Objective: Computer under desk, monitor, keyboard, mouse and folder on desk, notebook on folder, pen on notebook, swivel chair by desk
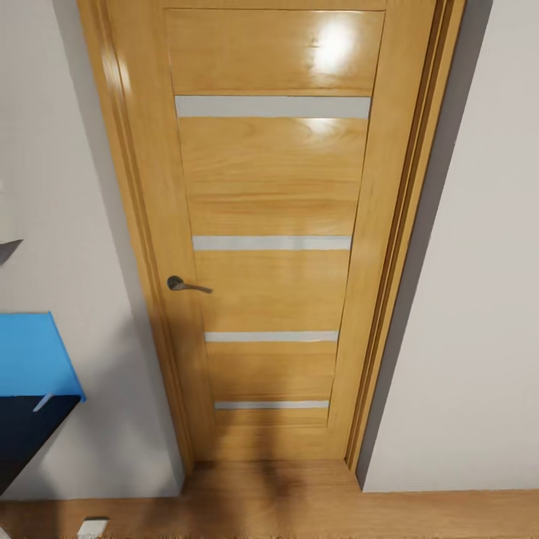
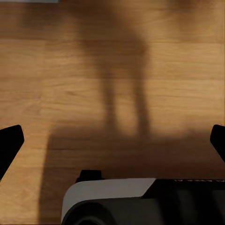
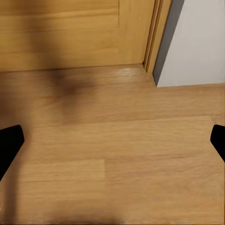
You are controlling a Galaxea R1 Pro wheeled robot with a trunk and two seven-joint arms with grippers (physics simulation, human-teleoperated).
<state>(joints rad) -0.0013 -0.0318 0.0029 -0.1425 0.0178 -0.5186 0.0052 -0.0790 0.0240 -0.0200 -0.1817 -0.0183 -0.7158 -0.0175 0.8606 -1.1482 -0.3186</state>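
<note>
- Nearest the left wrist camera sat a grey-and-black part of the robot point(image 2: 140, 201), just above the wood plank floor point(image 2: 117, 70), which carried long dark shadows.
- Left pincer point(image 2: 112, 140): its two black fingertips point(image 2: 10, 140) stood at opposite edges of the picture, spread wide, with nothing between them but floor.
- Right pincer point(image 3: 112, 143): fingertips point(image 3: 9, 143) likewise spread far apart over bare planks, pinching nothing.
- Beyond the right pincer, the floor met the foot of a glossy honey-coloured wooden door point(image 3: 70, 33) and a pale wall point(image 3: 197, 42) beside its frame.
- From the head camera the door point(image 1: 273, 247) stood shut straight ahead, with four narrow frosted strips across it and a dark lever handle point(image 1: 183, 284) on its left side.
- Pale grey walls point(image 1: 479, 262) flanked the door frame.
- At the left edge, a bright blue panel point(image 1: 30, 355) lay over something dark; too little showed to name it.
- None of the task's things could be told apart with any certainty.
</note>
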